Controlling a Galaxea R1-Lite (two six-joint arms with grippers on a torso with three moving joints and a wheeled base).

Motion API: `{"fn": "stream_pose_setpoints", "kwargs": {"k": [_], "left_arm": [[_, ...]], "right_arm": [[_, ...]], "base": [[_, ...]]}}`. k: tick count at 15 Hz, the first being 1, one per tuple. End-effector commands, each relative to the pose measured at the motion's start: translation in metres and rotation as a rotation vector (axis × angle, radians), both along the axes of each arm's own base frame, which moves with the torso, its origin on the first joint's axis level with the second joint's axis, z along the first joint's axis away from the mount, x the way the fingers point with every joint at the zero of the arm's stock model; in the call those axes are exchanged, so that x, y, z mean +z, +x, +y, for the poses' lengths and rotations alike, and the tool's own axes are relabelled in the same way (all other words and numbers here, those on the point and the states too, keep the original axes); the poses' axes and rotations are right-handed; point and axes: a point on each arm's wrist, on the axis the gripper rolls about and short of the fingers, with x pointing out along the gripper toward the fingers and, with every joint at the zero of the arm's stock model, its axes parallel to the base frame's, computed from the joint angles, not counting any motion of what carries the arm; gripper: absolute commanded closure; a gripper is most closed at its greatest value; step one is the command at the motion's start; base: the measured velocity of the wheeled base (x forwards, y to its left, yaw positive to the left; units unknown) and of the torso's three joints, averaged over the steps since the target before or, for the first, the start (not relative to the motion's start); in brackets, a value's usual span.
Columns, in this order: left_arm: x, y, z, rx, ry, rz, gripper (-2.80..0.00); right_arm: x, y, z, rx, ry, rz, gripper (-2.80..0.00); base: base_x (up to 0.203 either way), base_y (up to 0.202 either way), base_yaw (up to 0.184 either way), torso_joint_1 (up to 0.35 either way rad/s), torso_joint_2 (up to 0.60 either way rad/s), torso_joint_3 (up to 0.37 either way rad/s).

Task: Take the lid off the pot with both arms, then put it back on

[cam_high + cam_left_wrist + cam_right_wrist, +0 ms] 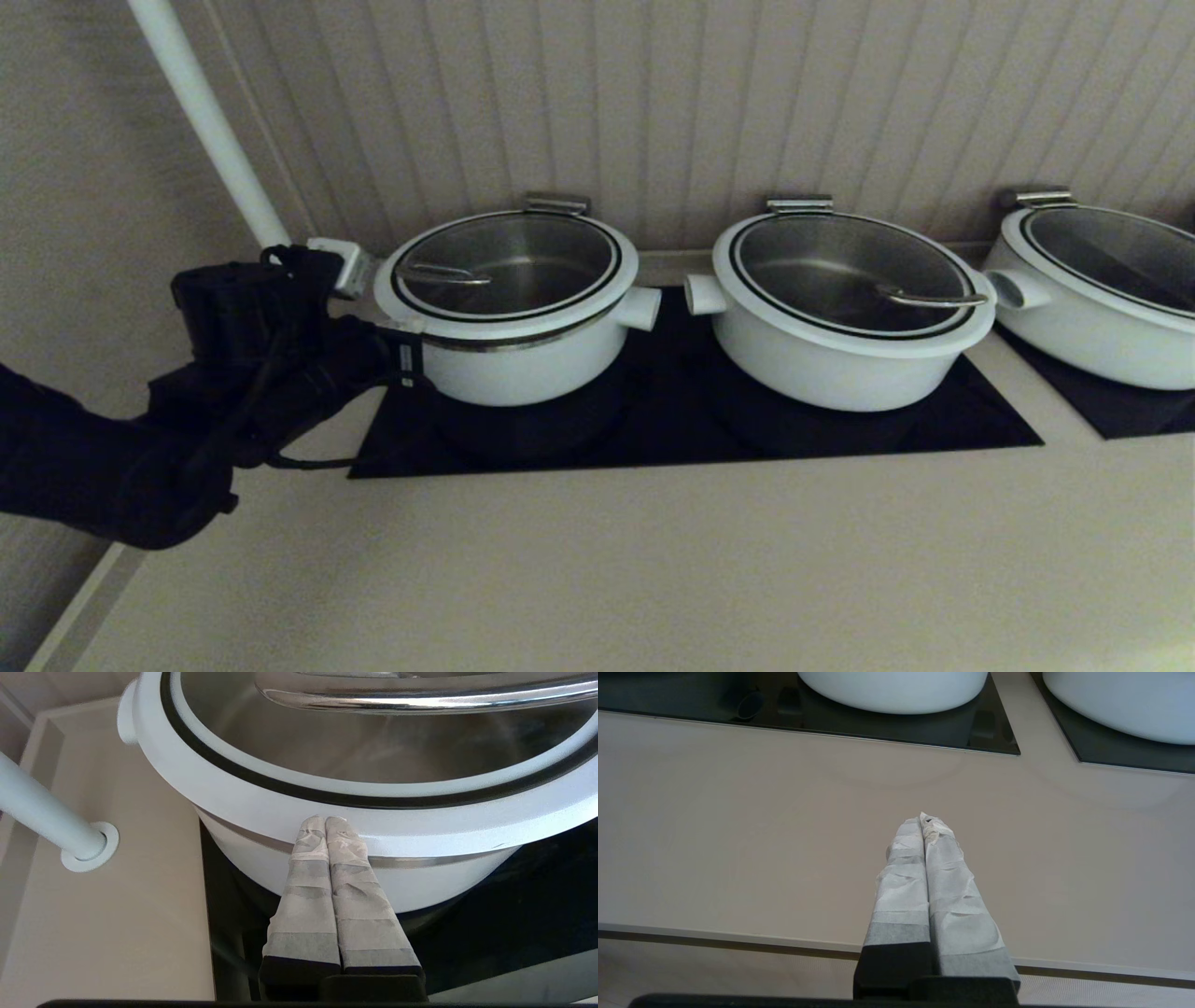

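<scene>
Head view shows our left claw point(403, 359) at the left side of the pot point(523, 359), which stands on the black hob point(840, 425) near the tabletop's point(597, 560) left back corner. The lid point(509, 266) sits on the pot, though its left rim looks raised a little, with a steel band showing under it there.

Left wrist view explains the pose: our claw's fingers point(322, 858) are pressed together, pinching nothing, and their tips touch the outer face of the lid's white rim. We judge they are meant as a wedge, to pry or push the rim up from below, since the rim is too wide and smooth to pinch easily. The loop handle point(443, 274) lies close to that same side.

Our right claw point(924, 821) hangs over bare tabletop near the front edge, fingers pressed together too, well apart from the pot. It is not seen from the head. We judge it must come across to the pot's right side, because one wedge alone would only tilt the lid.
</scene>
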Motion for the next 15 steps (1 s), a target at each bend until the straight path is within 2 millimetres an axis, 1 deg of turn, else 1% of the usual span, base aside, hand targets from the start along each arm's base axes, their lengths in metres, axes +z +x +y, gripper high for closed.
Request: {"fn": "stream_pose_setpoints", "kwargs": {"k": [1, 4, 6, 10, 15], "left_arm": [[-0.008, 0.001, 0.0, 0.001, 0.005, 0.021, 0.0], [-0.016, -0.003, 0.001, 0.001, 0.01, 0.051, 0.0], [-0.018, -0.002, 0.001, 0.001, 0.01, 0.051, 0.0], [-0.019, -0.003, 0.001, 0.001, 0.011, 0.056, 0.0], [-0.013, -0.008, 0.002, 0.004, 0.003, 0.042, 0.0]], "right_arm": [[0.0, 0.0, 0.0, 0.001, -0.001, 0.0, 0.0], [0.0, 0.0, 0.0, 0.001, -0.001, 0.0, 0.0], [0.0, 0.0, 0.0, 0.001, -0.001, -0.001, 0.0], [0.0, 0.0, 0.0, 0.001, -0.001, 0.0, 0.0], [0.0, 0.0, 0.0, 0.001, -0.001, 0.0, 0.0]], "base": [[0.0, 0.0, 0.0, 0.0, 0.0, 0.0], [0.0, 0.0, 0.0, 0.0, 0.0, 0.0], [0.0, 0.0, 0.0, 0.0, 0.0, 0.0], [0.0, 0.0, 0.0, 0.0, 0.0, 0.0], [0.0, 0.0, 0.0, 0.0, 0.0, 0.0]]}}
